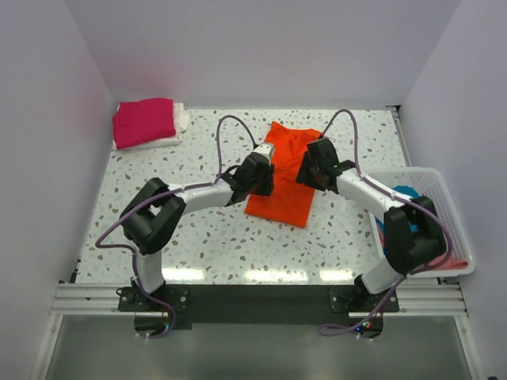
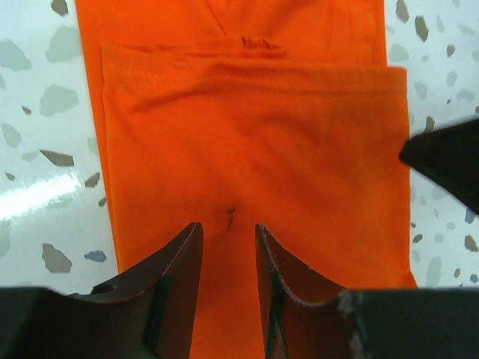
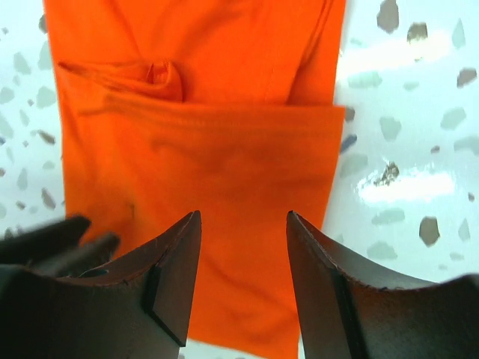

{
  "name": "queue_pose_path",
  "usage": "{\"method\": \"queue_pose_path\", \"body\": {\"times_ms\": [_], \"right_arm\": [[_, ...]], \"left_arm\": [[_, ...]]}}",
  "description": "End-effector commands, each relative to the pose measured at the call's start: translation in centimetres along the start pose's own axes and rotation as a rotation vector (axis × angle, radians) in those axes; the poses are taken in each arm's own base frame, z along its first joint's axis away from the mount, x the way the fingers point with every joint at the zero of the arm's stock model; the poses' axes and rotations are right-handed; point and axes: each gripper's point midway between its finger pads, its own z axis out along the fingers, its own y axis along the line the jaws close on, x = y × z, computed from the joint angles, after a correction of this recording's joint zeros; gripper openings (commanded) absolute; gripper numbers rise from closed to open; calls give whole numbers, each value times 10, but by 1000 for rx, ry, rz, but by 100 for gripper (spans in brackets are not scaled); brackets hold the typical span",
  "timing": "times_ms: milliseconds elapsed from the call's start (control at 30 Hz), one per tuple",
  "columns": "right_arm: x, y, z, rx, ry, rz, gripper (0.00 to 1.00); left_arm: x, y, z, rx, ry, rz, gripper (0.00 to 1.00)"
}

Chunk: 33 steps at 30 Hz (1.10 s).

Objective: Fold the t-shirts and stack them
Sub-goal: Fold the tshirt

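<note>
Dark wedge-shaped fingers of the left gripper (image 2: 228,232) stand narrowly apart over the orange tee (image 2: 254,127), gripping nothing. Right gripper (image 3: 243,221) gapes wider over the same soft cloth, folded into a long strip with a stitched hem showing, mid-way across the speckled table (image 1: 206,237). Magenta tee (image 1: 144,120) lies folded at the far left corner.

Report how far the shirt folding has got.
Done: magenta-pink shirt folded atop white shirt, back left. In hand: orange shirt lies partly folded at centre, left pincer and right pincer open over it. Left: finishing and stacking it, plus teal shirt in the basket.
</note>
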Motion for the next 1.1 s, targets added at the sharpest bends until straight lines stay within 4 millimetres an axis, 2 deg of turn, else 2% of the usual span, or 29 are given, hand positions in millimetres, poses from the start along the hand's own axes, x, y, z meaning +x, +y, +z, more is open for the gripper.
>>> {"method": "queue_pose_path", "body": {"times_ms": [0,67,100,200,267,300,333,400,433,600,633,667,833,900,967,1067], "right_arm": [[-22,2,21,70,-12,-66,53],[-22,6,36,79,10,-87,53],[-21,8,50,94,35,-105,52],[-24,20,69,77,54,-136,51],[-13,19,89,89,103,-162,51],[-16,25,92,76,106,-177,50],[-5,26,101,80,135,-197,50],[-3,35,103,79,142,-233,50],[7,40,106,75,156,-256,50],[25,56,103,63,173,-317,50],[31,62,101,49,179,-327,50],[33,67,96,33,174,-334,50],[57,85,76,-19,188,-394,51],[61,85,65,-37,186,-388,51],[63,81,58,-40,190,-383,52],[49,82,38,-50,157,-375,59]], "left_arm": [[-13,-10,-15,19,-64,-9,38],[4,-8,-15,8,-37,-11,36],[7,-7,-16,4,-32,-16,34],[27,-3,-21,-32,-14,-34,31],[43,2,-24,-80,7,-46,29],[46,5,-25,-105,5,-48,28],[55,5,-27,-118,18,-43,27],[61,8,-30,-151,15,-72,26],[76,13,-36,-179,50,-78,25],[87,20,-53,-222,44,-122,25],[96,24,-57,-234,60,-129,25],[93,23,-63,-227,50,-141,25],[106,30,-84,-215,62,-178,25],[110,35,-90,-223,66,-182,25],[106,35,-98,-216,55,-188,25],[99,35,-108,-201,35,-195,26]]}}
